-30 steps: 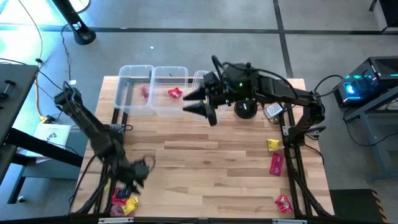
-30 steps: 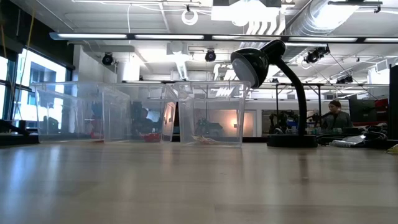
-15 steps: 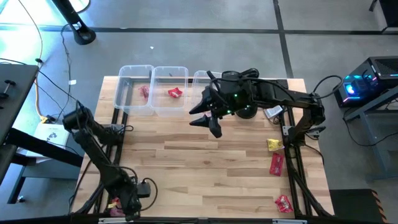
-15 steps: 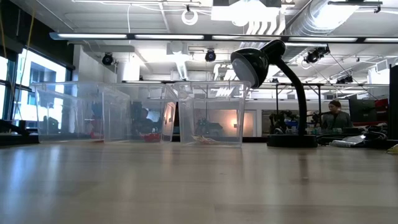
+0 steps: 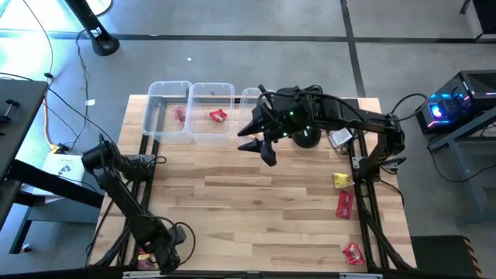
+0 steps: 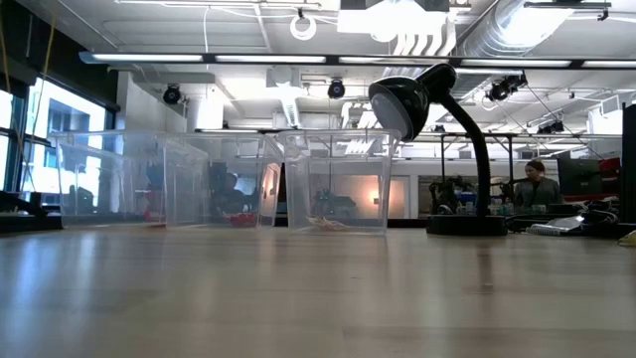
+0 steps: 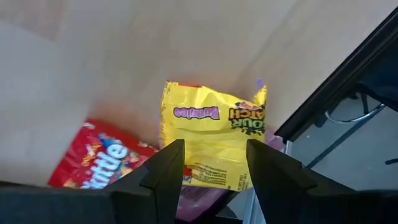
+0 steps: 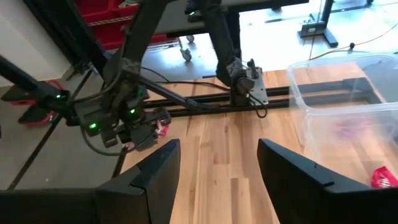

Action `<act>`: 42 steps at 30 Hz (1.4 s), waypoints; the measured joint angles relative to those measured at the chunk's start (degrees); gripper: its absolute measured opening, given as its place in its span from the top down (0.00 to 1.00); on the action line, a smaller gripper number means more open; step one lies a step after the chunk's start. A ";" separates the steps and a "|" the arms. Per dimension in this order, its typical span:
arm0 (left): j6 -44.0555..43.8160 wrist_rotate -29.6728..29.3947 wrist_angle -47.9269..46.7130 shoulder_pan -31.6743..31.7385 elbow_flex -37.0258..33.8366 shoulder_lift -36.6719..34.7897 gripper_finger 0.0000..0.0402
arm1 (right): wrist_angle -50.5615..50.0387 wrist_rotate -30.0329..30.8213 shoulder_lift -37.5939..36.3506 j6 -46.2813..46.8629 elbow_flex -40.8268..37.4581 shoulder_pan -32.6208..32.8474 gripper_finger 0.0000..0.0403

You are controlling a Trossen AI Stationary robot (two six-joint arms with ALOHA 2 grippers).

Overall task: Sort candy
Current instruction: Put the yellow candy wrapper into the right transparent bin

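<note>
A yellow candy packet lies at the table's near left corner, partly on a red packet and a pink one. My left gripper points down over this pile, open, a finger on either side of the yellow packet; I cannot tell whether they touch it. My right gripper hangs open and bare above the table by the clear tubs. A pink packet and a red packet lie in two tubs.
Three clear tubs stand in a row along the far edge. A black desk lamp stands to their right. More packets lie near the right edge: a yellow one and two red ones.
My left gripper has gone down and toward the near left corner, rolling as it went, and now stands over the candy pile. My right gripper has tipped its fingers a little downward in place. Neither gripper's opening has changed.
</note>
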 joint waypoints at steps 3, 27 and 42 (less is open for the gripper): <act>-0.20 0.34 1.12 0.33 0.00 0.61 0.58 | -0.07 -0.02 0.00 -0.02 0.00 -0.80 0.48; -3.35 -2.31 1.19 2.82 -0.35 -0.66 0.58 | -0.24 -0.38 0.00 -1.60 0.00 -7.40 0.48; -7.53 -0.82 5.31 2.34 -0.22 3.25 0.58 | -2.80 -0.59 0.00 -2.59 0.00 -7.38 0.48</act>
